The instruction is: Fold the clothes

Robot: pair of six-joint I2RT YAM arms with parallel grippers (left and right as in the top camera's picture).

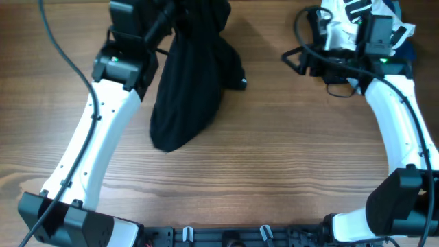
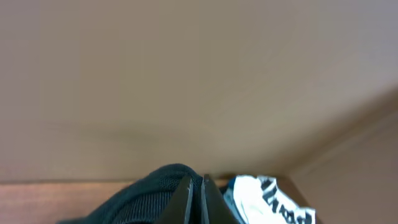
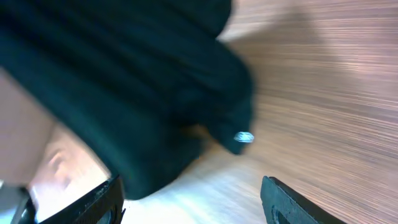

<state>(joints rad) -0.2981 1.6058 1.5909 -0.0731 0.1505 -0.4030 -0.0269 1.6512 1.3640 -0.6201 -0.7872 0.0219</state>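
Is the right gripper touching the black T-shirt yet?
Apart. The overhead view shows bare table between the open right gripper and the nearest edge of the black T-shirt.

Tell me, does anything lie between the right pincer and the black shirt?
Nothing visible does. Only bare wooden table separates the open right pincer from the black shirt. The white lettered garment lies farther right, beyond the pincer, not in between.
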